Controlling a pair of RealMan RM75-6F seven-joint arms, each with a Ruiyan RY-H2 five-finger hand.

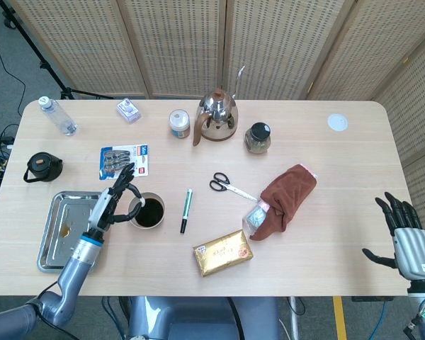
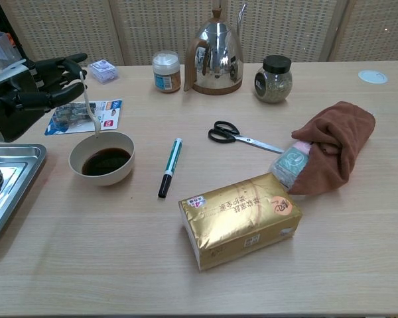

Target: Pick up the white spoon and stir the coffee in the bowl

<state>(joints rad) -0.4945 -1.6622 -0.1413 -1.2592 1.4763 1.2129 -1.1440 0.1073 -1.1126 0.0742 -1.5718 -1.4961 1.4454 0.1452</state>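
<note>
White spoon (image 2: pixel 89 109) is hanging from the left hand (image 2: pixel 28 93), fingers pinching its handle, its tip just above the far-left rim of the bowl (image 2: pixel 124 173). Bowl is holding dark coffee (image 2: pixel 105 161), sitting just right of the metal tray (image 1: pixel 57 244); tray is lying near the table's (image 1: pixel 326 234) front-left edge with a small brownish spot inside. Far left, a clear bottle (image 1: pixel 57 116) and a black lid (image 1: pixel 42 166) are sitting by the left edge. Blister pack (image 2: pixel 83 114) is lying just behind the bowl. Green pen (image 2: pixel 170 167) is lying right of the bowl with bare wood between them. Along the back, a small jar (image 2: pixel 166 71), a kettle (image 2: pixel 216 53) and a dark-lidded jar (image 2: pixel 273 78) holding something greenish are standing. Scissors (image 2: pixel 242 136), gold packet (image 2: pixel 239 218) and brown cloth (image 2: pixel 335 146) over a wrapped item are filling the centre-right. Right hand (image 1: pixel 408 241) is hovering off the table's right-front corner, fingers spread, holding nothing; wide bare tabletop between it and the cloth.
</note>
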